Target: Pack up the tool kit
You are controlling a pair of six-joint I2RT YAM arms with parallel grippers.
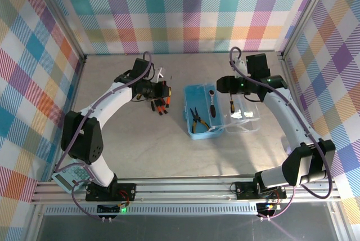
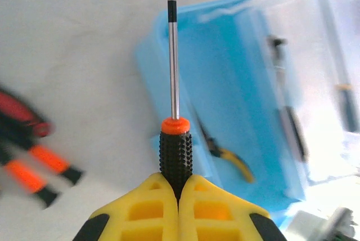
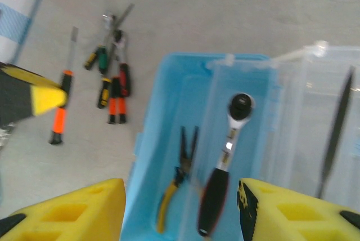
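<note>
Tool kit screwdrivers (image 1: 162, 106) are lying loose on the desk (image 1: 135, 145) left of centre in the top view. Just above them the left claw (image 2: 179, 191) is clamping tight on one orange-and-black screwdriver (image 2: 175, 150). At centre the blue case (image 1: 188, 111) is sitting open, carrying pliers (image 1: 197, 118) and a ratchet (image 1: 211, 97), clear lid (image 1: 247, 118) lying rightward. By its upper edge the right claw (image 3: 181, 204) is hovering partly open, gripping nothing.

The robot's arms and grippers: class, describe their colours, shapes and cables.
Both the left arm and the right arm have white curved shells between black joints, with a lilac-grey cable looping alongside. A green light glows near the right wrist. The fingers are yellow blocks with hollow cut-outs and black outer patches.
</note>
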